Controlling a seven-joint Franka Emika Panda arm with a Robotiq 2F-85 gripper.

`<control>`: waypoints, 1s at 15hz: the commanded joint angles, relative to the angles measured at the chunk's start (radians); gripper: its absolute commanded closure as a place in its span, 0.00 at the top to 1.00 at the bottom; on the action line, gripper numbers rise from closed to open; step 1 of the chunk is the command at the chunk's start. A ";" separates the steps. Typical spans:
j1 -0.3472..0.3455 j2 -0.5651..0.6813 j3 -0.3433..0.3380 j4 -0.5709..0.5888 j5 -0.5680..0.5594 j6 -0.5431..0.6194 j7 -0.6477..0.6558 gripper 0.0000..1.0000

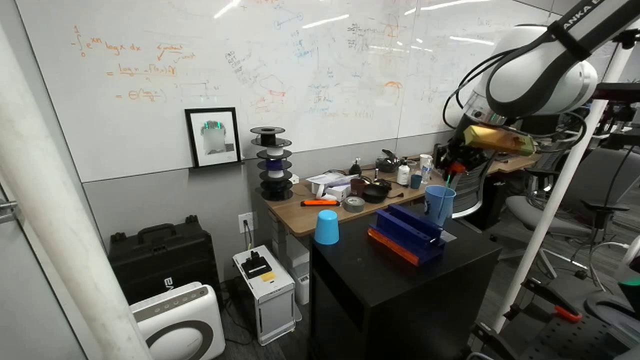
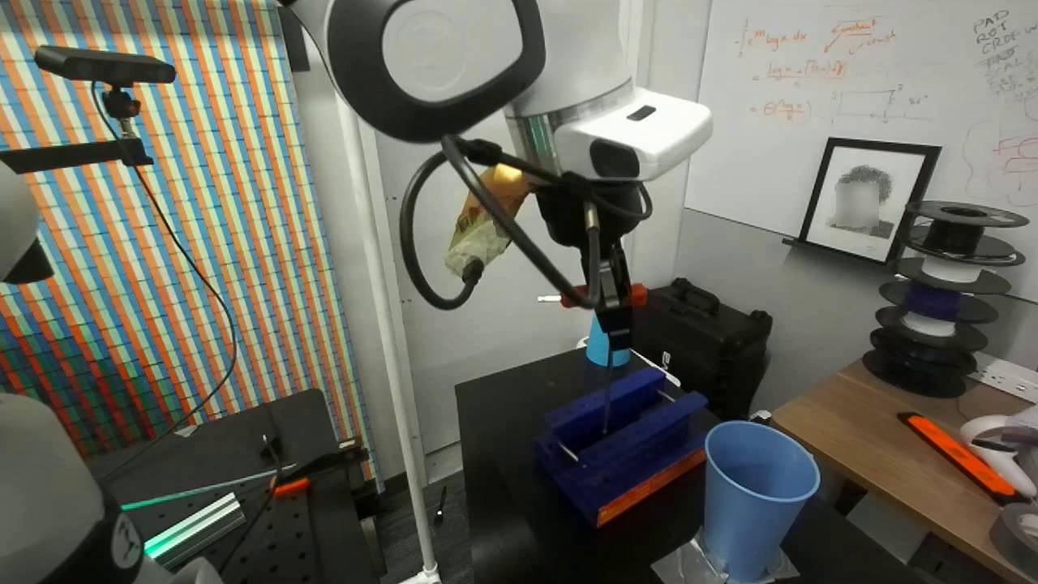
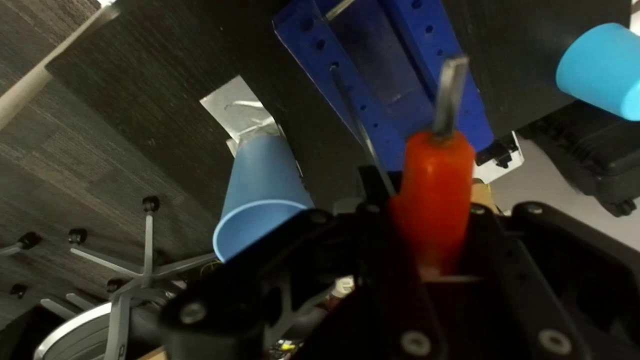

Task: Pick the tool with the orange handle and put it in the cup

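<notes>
blk tabletop point(image 1: 350, 270), upright blue cup point(image 2: 750, 519) nr blue rack point(image 2: 641, 450); jaws gripping orange-hndl tool point(image 3: 437, 195), apart from cup

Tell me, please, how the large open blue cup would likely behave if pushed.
The large blue cup would probably resist sliding, since its base seems fixed by shiny tape. A push near the rim might tilt it, as it narrows toward the bottom. Its thin rim suggests it may be fairly light.

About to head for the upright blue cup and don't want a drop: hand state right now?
Hand: closed, holding the orange-handled tool.
</notes>
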 commanded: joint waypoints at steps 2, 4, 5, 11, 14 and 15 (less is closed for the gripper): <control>0.005 -0.182 -0.001 -0.006 0.023 -0.091 -0.051 0.03; -0.022 -0.182 -0.014 0.035 0.003 -0.076 -0.081 0.03; -0.030 -0.179 -0.024 0.050 0.004 -0.055 -0.097 0.03; -0.051 -0.029 -0.100 0.182 0.033 0.043 -0.175 0.03; -0.050 0.087 -0.122 0.234 0.056 0.042 -0.169 0.03; -0.052 0.132 -0.126 0.246 0.053 0.046 -0.166 0.03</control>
